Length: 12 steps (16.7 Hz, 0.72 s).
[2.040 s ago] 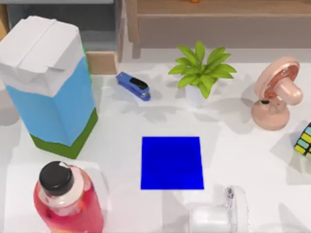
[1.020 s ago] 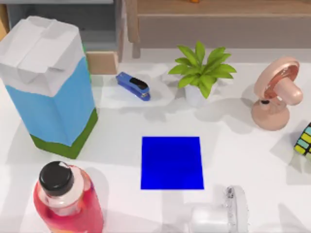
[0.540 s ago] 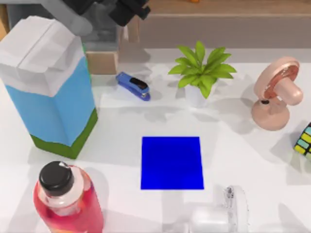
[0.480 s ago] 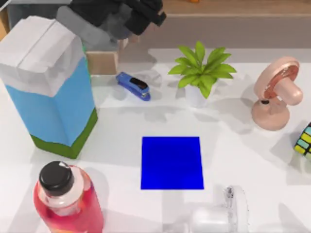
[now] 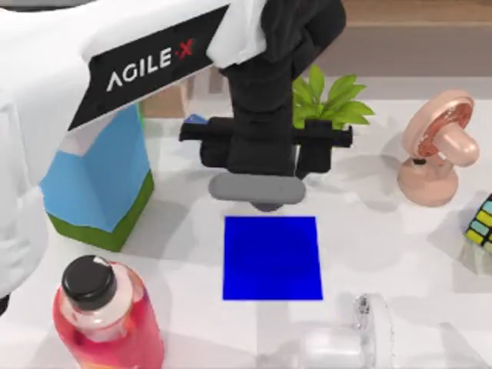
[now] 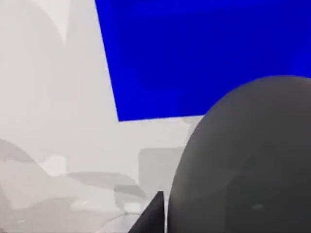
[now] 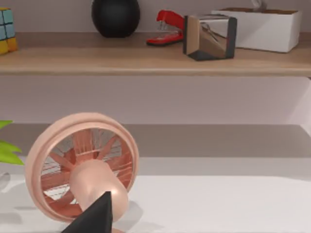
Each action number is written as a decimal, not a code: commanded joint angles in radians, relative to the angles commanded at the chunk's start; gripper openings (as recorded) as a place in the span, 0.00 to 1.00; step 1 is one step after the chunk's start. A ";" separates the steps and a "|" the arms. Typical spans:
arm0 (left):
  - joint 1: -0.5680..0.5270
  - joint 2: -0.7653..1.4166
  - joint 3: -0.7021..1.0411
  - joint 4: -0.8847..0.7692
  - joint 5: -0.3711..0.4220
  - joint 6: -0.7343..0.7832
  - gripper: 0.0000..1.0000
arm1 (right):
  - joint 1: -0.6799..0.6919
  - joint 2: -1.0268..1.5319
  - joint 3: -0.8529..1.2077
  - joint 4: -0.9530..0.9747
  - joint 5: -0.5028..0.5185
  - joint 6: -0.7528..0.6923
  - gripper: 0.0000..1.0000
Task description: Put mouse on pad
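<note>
In the top view, the left arm is seen reaching across the table from the left, and its left gripper [image 5: 261, 165] is hung just short of the far edge of the pad [image 5: 272, 258]. Half a second ago this arm was seen only at the far left corner, behind the carton [image 5: 96, 181], so a big move toward the middle has been made. A grey mouse [image 5: 257, 190] is seen just under the gripper, still just short of the far edge of the pad, over the white table [image 5: 384, 246]. The mouse looks to be gripped on both sides, though the fingers themselves are hidden by the wrist. The pad has not been moved, and nothing is lying on it yet. The bottle [image 5: 104, 315], the plant [image 5: 334, 100] and the fan [image 5: 438, 146] have been left where they were. In the left wrist view, the round dark mouse [image 6: 248, 165] is seen close up, with the blue pad [image 6: 204, 53] spread out past it. It can be judged that the mouse has been carried almost to its place, and that it must now be brought over the blue square and set down. In the right wrist view, the right gripper [image 7: 97, 216] is seen parked on the right side of the table, pointed at the fan [image 7: 82, 167] and a shelf [image 7: 155, 60]; how far open it is cannot be told.
</note>
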 joint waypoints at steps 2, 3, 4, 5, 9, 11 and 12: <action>-0.031 0.018 -0.042 -0.005 0.007 -0.105 0.00 | 0.000 0.000 0.000 0.000 0.000 0.000 1.00; -0.043 0.025 -0.059 -0.007 0.009 -0.142 0.00 | 0.000 0.000 0.000 0.000 0.000 0.000 1.00; -0.053 0.031 -0.072 -0.009 0.011 -0.171 0.00 | 0.000 0.000 0.000 0.000 0.000 0.000 1.00; -0.057 0.034 -0.079 -0.010 0.012 -0.185 0.00 | 0.000 0.000 0.000 0.000 0.000 0.000 1.00; -0.060 0.035 -0.082 -0.011 0.012 -0.192 0.00 | 0.000 0.000 0.000 0.000 0.000 0.000 1.00; -0.055 0.033 -0.080 -0.010 0.012 -0.189 0.00 | 0.000 0.000 0.000 0.000 0.000 0.000 1.00; -0.055 0.033 -0.081 -0.009 0.012 -0.189 0.00 | 0.000 0.000 0.000 0.000 0.000 0.000 1.00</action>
